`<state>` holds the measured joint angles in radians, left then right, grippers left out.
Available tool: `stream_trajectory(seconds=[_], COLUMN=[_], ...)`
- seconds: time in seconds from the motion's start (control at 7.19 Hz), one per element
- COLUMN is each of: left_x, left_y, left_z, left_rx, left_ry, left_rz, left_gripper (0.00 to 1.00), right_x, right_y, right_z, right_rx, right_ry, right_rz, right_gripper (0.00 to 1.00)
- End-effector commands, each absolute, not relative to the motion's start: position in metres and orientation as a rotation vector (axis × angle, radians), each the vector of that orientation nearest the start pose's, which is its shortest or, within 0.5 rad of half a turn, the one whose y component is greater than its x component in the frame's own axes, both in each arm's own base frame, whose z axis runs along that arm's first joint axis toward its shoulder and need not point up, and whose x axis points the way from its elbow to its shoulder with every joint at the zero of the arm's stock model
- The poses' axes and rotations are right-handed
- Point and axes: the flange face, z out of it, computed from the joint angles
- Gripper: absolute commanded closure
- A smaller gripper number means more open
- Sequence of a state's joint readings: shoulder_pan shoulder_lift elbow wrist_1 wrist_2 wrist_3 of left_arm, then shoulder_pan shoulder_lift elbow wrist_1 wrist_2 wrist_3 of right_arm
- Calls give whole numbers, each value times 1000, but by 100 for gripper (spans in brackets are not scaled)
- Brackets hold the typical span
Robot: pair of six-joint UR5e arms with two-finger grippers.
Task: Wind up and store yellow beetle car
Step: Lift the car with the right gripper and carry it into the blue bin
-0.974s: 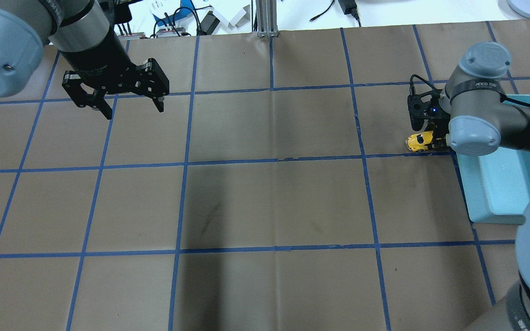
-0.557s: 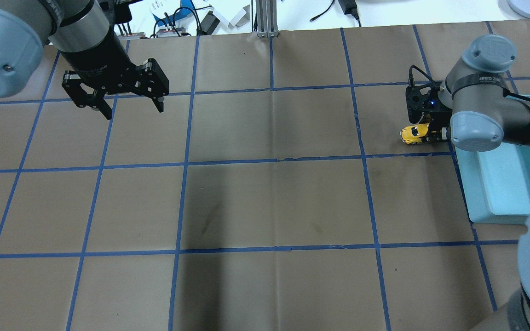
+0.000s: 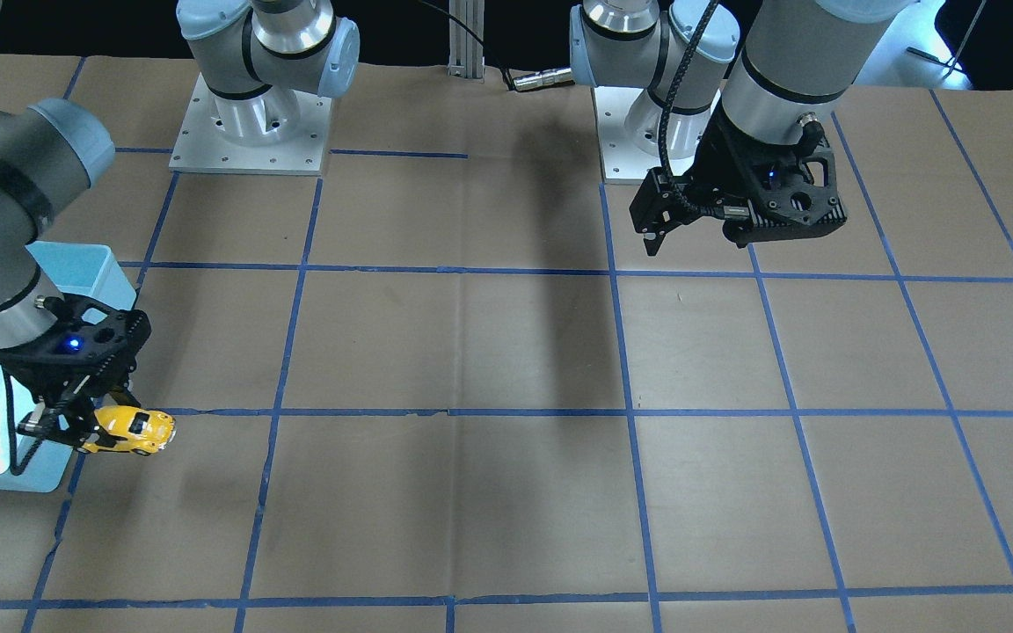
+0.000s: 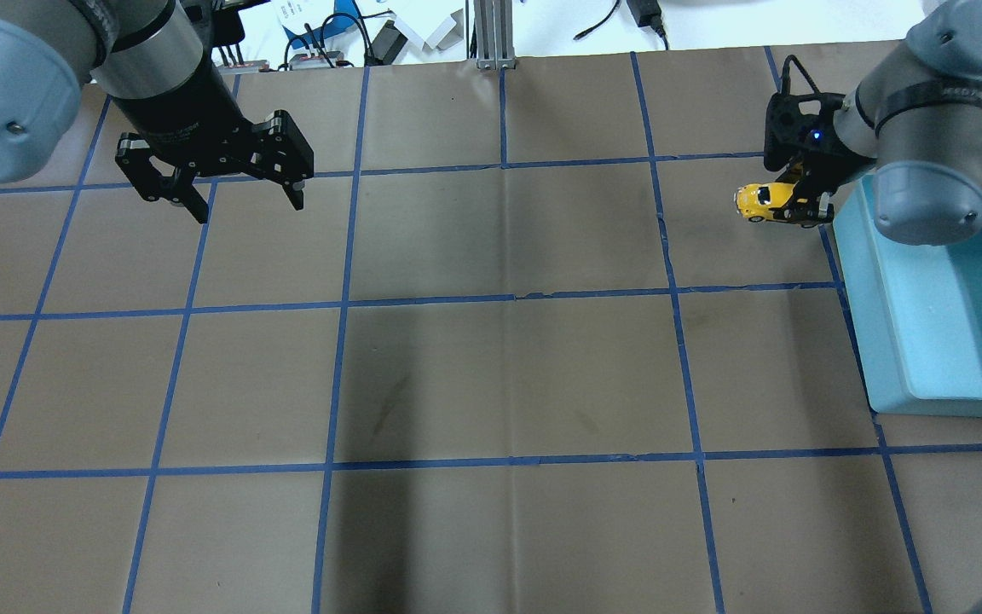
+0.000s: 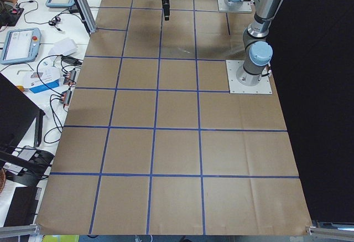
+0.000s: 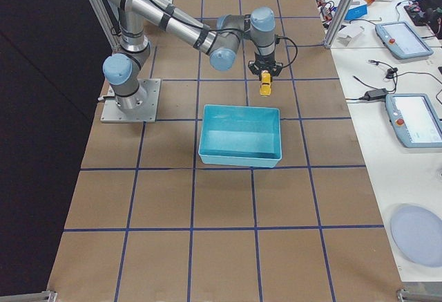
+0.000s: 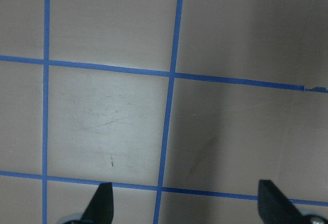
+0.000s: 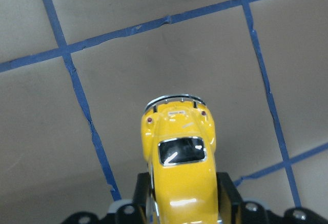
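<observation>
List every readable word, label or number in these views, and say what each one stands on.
No text can be quoted with confidence.
Black band on the right arm: white letters, too blurred to read.
Black wrist above the left gripper: white print, too small to read.
Small glossy yellow beetle car: rear plate, blurred.

1 car (image 4: 764, 200), 1 bin (image 4: 934, 333)

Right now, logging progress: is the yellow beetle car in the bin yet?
Out. The yellow beetle car hangs in the right end effector outside the teal bin.
</observation>
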<state>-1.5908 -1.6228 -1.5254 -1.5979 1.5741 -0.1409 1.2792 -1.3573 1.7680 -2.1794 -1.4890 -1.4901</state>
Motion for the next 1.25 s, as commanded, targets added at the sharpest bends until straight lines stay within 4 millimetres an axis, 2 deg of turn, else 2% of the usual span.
stream_trajectory(seconds=[0.0,0.14,0.28,0.42,0.56,0.7,0.84,0.97,1.11], left_x=[-143,-144,-144,-144,-144,-143,-143,-143,-143], left_y=[-508,-508,-508,-508,-508,-508,-508,-509,-509], left_z=[483,483,483,483,483,483,482,481,482], left_rx=[-190,-190,-190,-191,-191,-193,-193,-193,-193], left_ry=[3130,3135,3136,3139,3139,3139,3139,3139,3140], left_rz=[48,46,48,49,49,49,51,54,52], left_gripper=[0,0,0,0,0,0,0,0,0], right_x=[-108,-145,-153,-168,-191,-215,-223,-229,-233], right_y=[-565,-546,-527,-514,-496,-482,-482,-478,-482], right_z=[370,366,365,349,323,301,276,262,252], right_rx=[-1411,-1159,-872,-655,-358,-136,96,242,401], right_ry=[2939,3000,3039,3073,3111,3161,3148,3190,3173], right_rz=[-287,-217,-142,-103,-66,-27,49,163,182], right_gripper=[96,96,96,96,96,97,99,100,100])
